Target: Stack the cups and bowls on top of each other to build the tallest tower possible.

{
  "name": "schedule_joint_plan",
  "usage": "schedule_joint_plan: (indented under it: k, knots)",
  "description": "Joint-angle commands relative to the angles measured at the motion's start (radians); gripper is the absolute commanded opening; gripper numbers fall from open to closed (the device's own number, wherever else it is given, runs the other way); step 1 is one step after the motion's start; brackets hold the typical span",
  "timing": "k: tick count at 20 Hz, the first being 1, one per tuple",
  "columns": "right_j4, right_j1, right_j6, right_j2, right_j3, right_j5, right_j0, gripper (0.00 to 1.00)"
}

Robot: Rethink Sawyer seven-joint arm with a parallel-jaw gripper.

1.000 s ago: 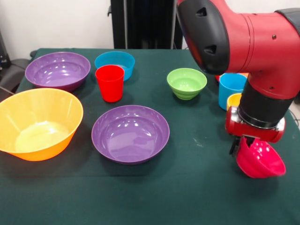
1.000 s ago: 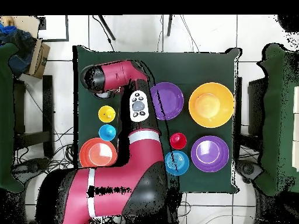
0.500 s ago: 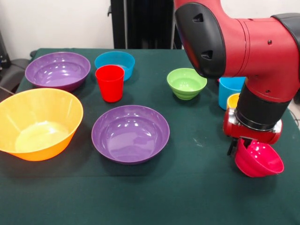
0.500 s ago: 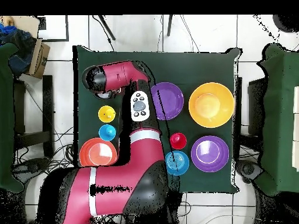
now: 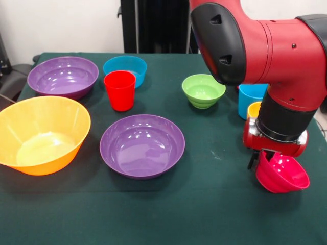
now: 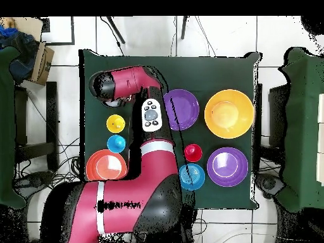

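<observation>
Your gripper (image 5: 265, 155) holds the magenta bowl (image 5: 282, 174) by its rim, tilted, low at the table's edge beside the yellow cup (image 5: 254, 109) and blue cup (image 5: 251, 97) (thin one-sided pinch). Swing fast and it may slip or clip those cups.

hand (image 5: 261, 155) gripping magenta bowl (image 5: 283, 173), tilted

White tiled floor (image 6: 215, 35), pale wall (image 5: 61, 25)

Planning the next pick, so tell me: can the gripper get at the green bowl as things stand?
Probably not yet: the gripper is shut on the pink bowl. The green bowl itself stands uncovered, with clear cloth around it.
</observation>
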Motion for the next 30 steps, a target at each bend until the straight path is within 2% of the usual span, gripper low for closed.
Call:
schedule_joint_plan:
  k: [1,13,22,30]
  knots:
    - [-0.095,0.053,-0.198,0.045,0.066,-0.046,-0.01,0.0]
    - [-0.095,0.054,-0.218,0.051,0.068,-0.049,-0.027,0.0]
    - [-0.067,0.029,-0.232,0.067,0.052,0.006,-0.05,0.0]
    - [-0.073,0.02,-0.229,0.064,0.069,-0.012,-0.058,0.0]
